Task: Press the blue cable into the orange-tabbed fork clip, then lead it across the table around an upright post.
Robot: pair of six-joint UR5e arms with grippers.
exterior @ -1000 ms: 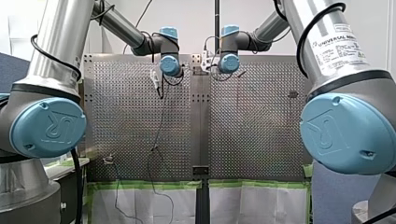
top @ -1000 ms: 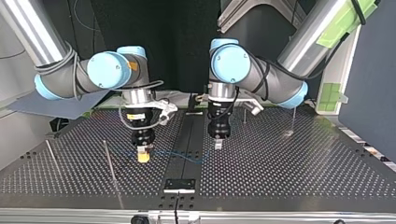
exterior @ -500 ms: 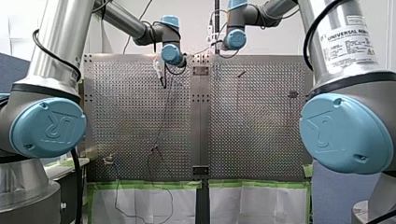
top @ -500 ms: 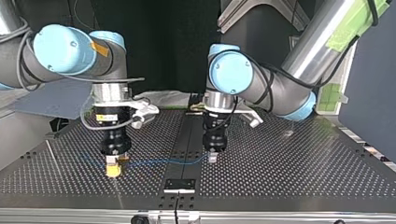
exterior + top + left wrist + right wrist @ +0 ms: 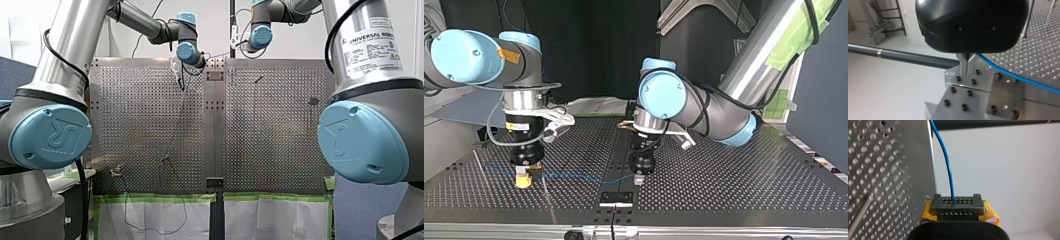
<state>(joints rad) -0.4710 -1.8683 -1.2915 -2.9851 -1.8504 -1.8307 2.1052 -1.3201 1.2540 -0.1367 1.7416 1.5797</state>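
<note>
left gripper (image 5: 639,179) clamped on blue cable (image 5: 574,175) | right gripper (image 5: 523,181) clamped likewise, just beside upright post (image 5: 548,197) | span suspended, likely for routing around post

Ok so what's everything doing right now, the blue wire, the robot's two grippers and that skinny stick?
blue cable, strung between the two grippers, sagging a little.
my right gripper, shut on the blue cable, yellow pads showing.
my left gripper, shut on the blue cable.
thin post, standing beside my right gripper; cannot tell whether the cable touches it.
</note>
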